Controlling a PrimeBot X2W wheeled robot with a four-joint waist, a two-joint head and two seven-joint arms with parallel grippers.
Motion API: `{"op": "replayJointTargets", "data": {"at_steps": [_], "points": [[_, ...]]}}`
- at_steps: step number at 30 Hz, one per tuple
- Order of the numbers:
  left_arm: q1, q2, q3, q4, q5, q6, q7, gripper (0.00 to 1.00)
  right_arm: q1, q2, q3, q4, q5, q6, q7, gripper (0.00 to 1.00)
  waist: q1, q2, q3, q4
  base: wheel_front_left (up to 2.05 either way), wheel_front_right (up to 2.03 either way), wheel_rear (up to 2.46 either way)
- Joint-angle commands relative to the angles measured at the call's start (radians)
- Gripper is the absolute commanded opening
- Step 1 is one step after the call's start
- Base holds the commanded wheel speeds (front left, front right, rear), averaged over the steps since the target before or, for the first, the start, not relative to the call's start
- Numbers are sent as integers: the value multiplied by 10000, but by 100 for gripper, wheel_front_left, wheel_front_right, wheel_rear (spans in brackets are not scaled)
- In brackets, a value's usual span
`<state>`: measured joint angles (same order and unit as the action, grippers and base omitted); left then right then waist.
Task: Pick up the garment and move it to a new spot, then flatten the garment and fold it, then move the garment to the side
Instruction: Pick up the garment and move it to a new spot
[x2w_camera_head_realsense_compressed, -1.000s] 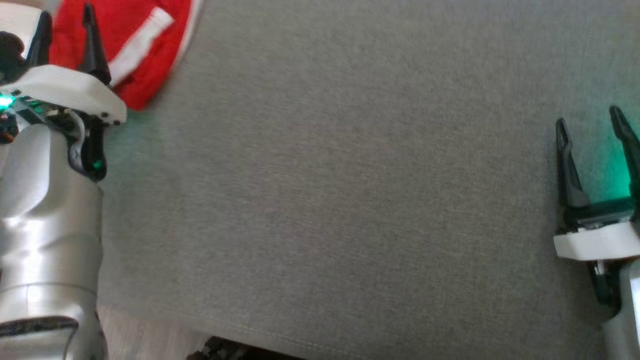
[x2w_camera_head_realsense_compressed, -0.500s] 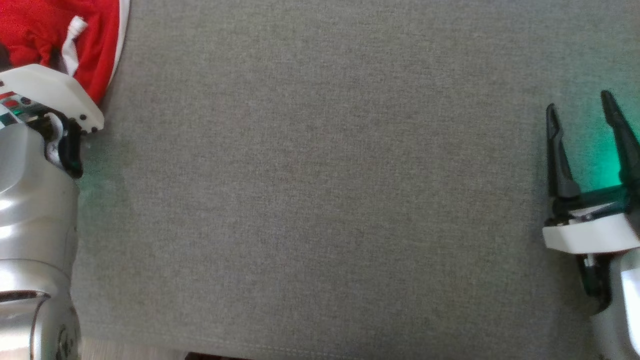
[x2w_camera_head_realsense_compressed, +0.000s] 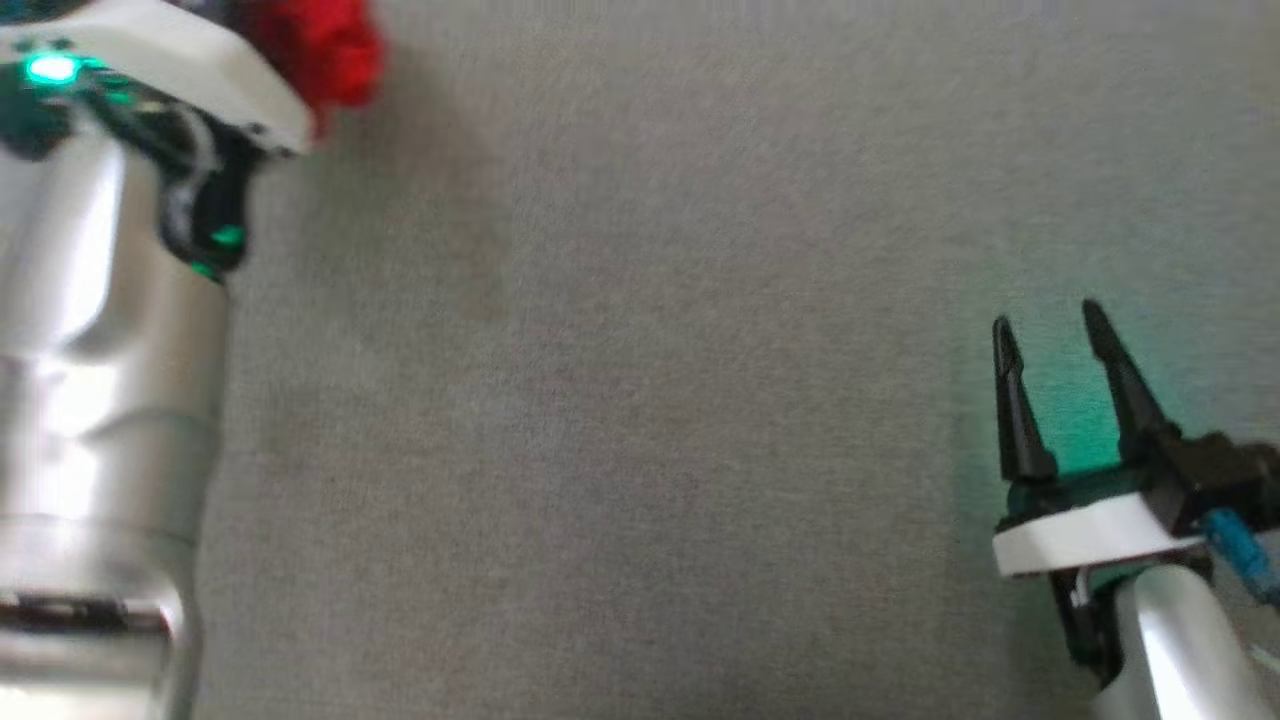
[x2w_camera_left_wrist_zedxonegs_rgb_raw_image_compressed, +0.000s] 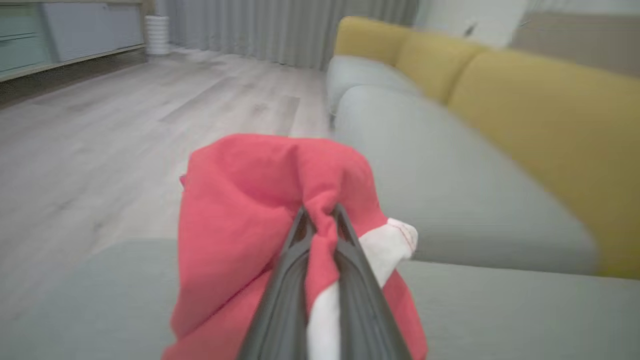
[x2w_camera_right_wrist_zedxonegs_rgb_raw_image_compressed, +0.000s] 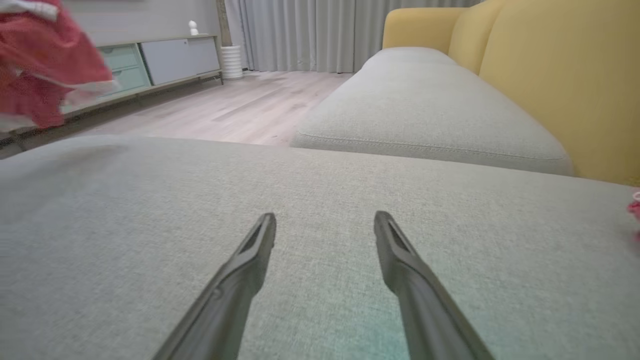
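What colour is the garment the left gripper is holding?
The garment is red with white trim, clearest in the left wrist view.

Garment (x2w_camera_left_wrist_zedxonegs_rgb_raw_image_compressed: 240, 210): red cloth, matt, creased, white trim. Cushion (x2w_camera_head_realsense_compressed: 650, 400): grey woven fabric, matt, slightly coarse. Left forearm (x2w_camera_head_realsense_compressed: 100, 350): silver, glossy. Right gripper (x2w_camera_right_wrist_zedxonegs_rgb_raw_image_compressed: 325, 216) fingers (x2w_camera_right_wrist_zedxonegs_rgb_raw_image_compressed: 245, 270): dark, matt (plastic, by the look). Floor (x2w_camera_left_wrist_zedxonegs_rgb_raw_image_compressed: 100, 125): pale wood.

left forearm (x2w_camera_head_realsense_compressed: 100, 380), right forearm (x2w_camera_head_realsense_compressed: 1180, 640): glossy silver shells. white wrist collars; left collar (x2w_camera_head_realsense_compressed: 190, 50) bears lit green led (x2w_camera_head_realsense_compressed: 52, 70). right gripper (x2w_camera_head_realsense_compressed: 1045, 322): two long dark tapered fingers (x2w_camera_head_realsense_compressed: 1020, 420), blue cable (x2w_camera_head_realsense_compressed: 1240, 550) beside base.
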<state>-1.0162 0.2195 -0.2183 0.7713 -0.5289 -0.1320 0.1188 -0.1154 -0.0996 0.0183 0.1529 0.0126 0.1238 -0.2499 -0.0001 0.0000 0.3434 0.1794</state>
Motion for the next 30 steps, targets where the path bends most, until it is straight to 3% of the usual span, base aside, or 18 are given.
{"op": "replayJointTargets", "data": {"at_steps": [1, 8, 13, 17, 18, 21, 24, 25, 26, 27, 30], "points": [[341, 438, -67, -1143, -658, 17, 323, 0, 159, 87, 241, -228, 83, 69, -109, 100, 1, 0, -781, -440, 0, 0, 0], [3526, 1026, -1302, -7099, -3754, 19, 2968, 0, 394, 390, 290, -430, 294, 69, -116, 100, 1, 0, -1293, -1303, 0, 0, 0], [5524, 758, -2034, -9665, -5367, 426, 4386, 0, 410, 473, 424, -493, 476, 69, -116, 100, 1, 0, -1217, -2060, 0, 0, 0], [6150, 437, -2456, -9995, -6129, 883, 5017, 0, 283, 487, 639, -512, 772, 69, -117, 100, 1, 0, -1050, -2585, 0, 0, 0], [6282, 103, -2434, -9630, -6659, 1357, 5240, 0, 176, 489, 758, -507, 1043, 69, -117, 100, 1, 0, -962, -2920, 0, 0, 0], [5868, -164, -1942, -8277, -6870, 2191, 5180, 0, -17, 491, 982, -489, 1350, 69, -117, 100, 1, 0, -741, -3431, 0, 0, 0], [5028, -40, -1329, -6455, -6352, 2911, 4556, 0, -223, 492, 1250, -426, 1593, 69, -117, 100, 1, 0, -522, -3982, 0, 0, 0], [4708, 205, -1383, -5869, -5828, 2959, 4276, 14, -267, 492, 1301, -398, 1655, 69, -117, 100, 1, 0, -475, -4130, 0, 0, 0], [4402, 529, -1518, -5296, -5157, 2955, 3901, 42, -294, 492, 1339, -362, 1720, 69, -117, 100, 1, 0, -432, -4274, 0, 0, 0], [4140, 778, -1678, -4786, -4567, 2887, 3514, 100, -310, 492, 1355, -328, 1776, 69, -117, 100, 1, 0, -404, -4394, 0, 0, 0], [3674, 909, -1748, -3651, -3939, 2622, 2629, 100, -275, 492, 1313, -270, 1873, 69, -118, 100, 1, 0, -403, -4630, 0, 0, 0]]}}
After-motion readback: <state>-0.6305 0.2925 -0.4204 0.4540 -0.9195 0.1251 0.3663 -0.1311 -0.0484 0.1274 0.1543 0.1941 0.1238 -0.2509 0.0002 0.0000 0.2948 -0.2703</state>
